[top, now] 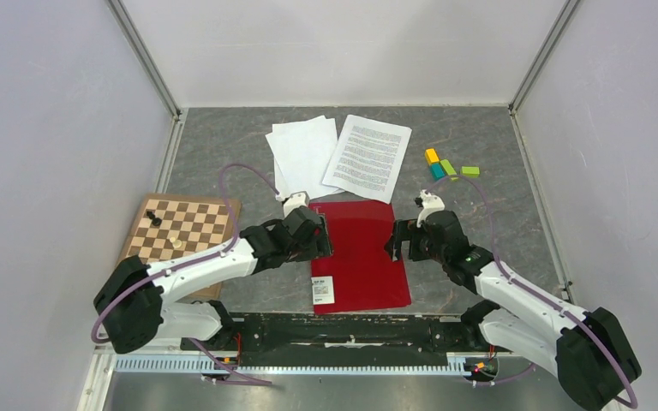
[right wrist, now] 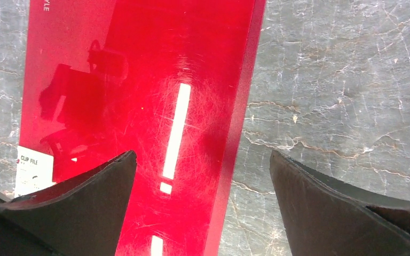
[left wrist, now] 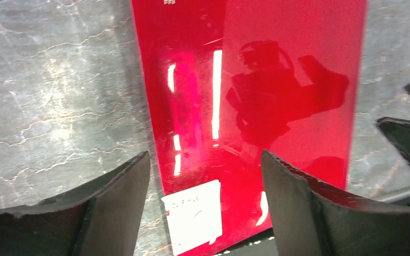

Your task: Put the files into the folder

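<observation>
The red folder (top: 358, 253) lies shut and flat in the middle of the table, its white label (top: 322, 290) at the near left corner. The files lie behind it: a printed sheet (top: 368, 157) and blank white sheets (top: 302, 152) to its left. My left gripper (top: 324, 235) is open over the folder's left edge; the left wrist view shows the folder (left wrist: 277, 80) and label (left wrist: 193, 216) between its fingers. My right gripper (top: 393, 241) is open over the folder's right edge (right wrist: 235, 133), one finger over the red cover, the other over bare table.
A wooden chessboard (top: 193, 224) with a black piece (top: 153, 217) and a pale piece (top: 176, 244) lies at the left. Small coloured blocks (top: 448, 166) lie at the back right. Grey walls close in the table.
</observation>
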